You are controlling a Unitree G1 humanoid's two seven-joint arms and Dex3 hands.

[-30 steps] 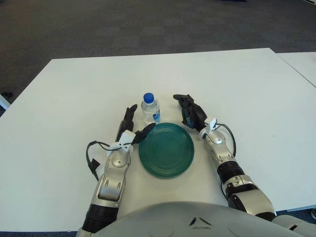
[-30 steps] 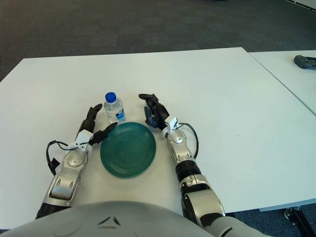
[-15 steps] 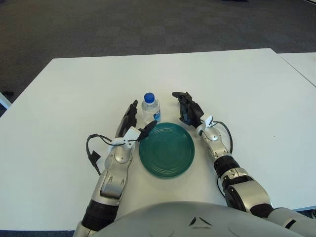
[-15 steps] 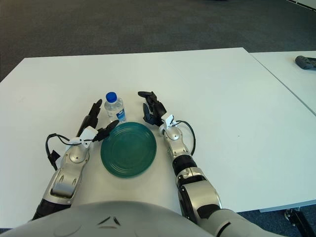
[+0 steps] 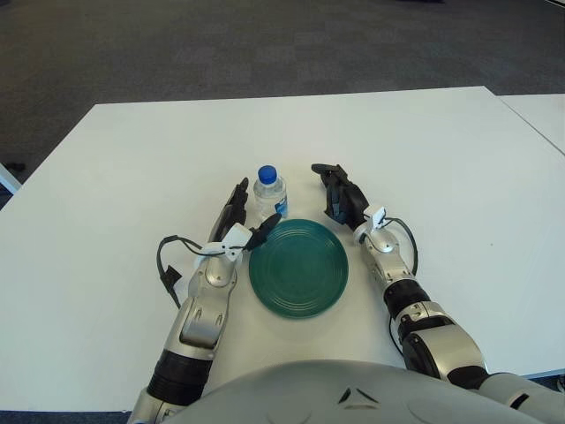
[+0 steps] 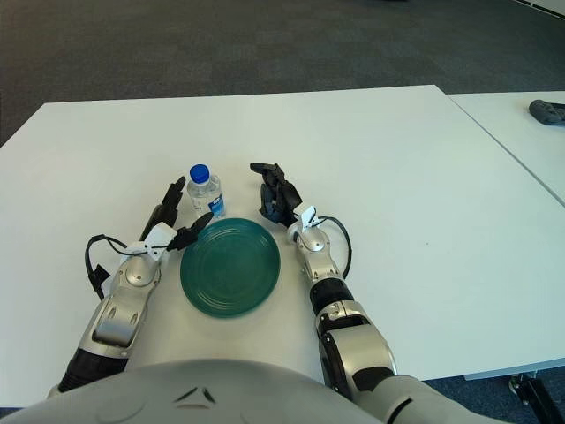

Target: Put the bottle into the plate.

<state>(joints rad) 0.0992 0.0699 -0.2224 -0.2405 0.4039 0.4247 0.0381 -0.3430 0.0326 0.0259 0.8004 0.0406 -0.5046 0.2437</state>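
A small clear water bottle (image 5: 269, 193) with a blue cap stands upright on the white table, just behind the left rim of a dark green plate (image 5: 297, 268). My left hand (image 5: 246, 215) lies just left of the bottle, fingers spread, one finger along the bottle's left side and the thumb reaching to the plate's rim in front of it. It holds nothing. My right hand (image 5: 339, 196) is open to the right of the bottle, behind the plate's right rim, a short gap from the bottle.
The white table (image 5: 424, 150) runs wide on all sides. A second white table's corner (image 6: 530, 124) lies at the right, with a dark object (image 6: 547, 110) on it. Dark carpet lies beyond the far edge.
My left hand has slid forward and a little right, closer to the bottle. My right hand has shifted only slightly. The bottle and plate have not moved.
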